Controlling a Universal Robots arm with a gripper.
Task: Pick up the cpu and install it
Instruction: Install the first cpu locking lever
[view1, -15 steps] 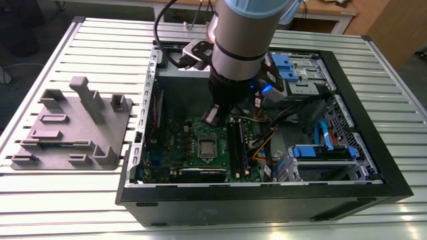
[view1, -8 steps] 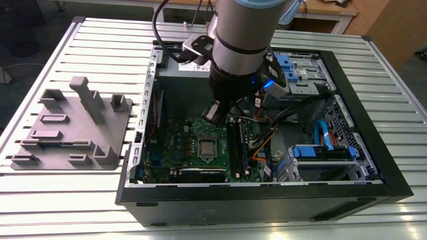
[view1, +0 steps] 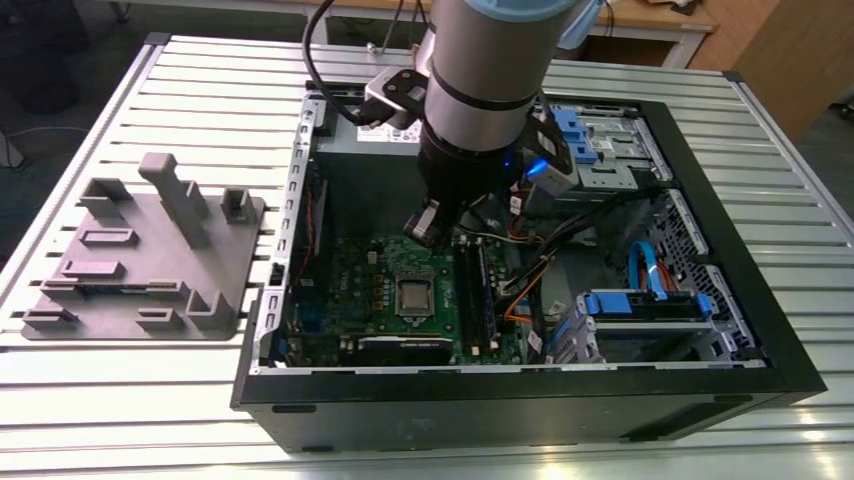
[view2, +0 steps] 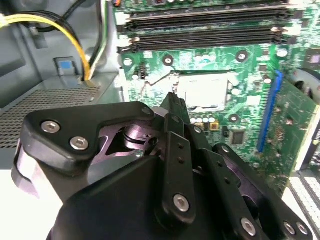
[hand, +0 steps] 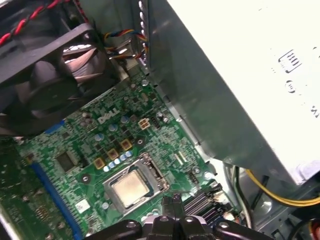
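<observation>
The cpu (view1: 415, 296) lies in its socket (hand: 151, 170), the tool (view1: 424, 236) clenched empty at its twelve o'clock in the exterior view; installing seems nearly done.

cpu (hand: 131, 189) top unobstructed, memory slots (view2: 205, 30) beside, fan (hand: 45, 85) near

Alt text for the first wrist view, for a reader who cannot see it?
The cpu lies inside its metal-framed socket on a green motherboard, with the gripper close to the socket. A black fan and a grey metal box flank the board.
</observation>
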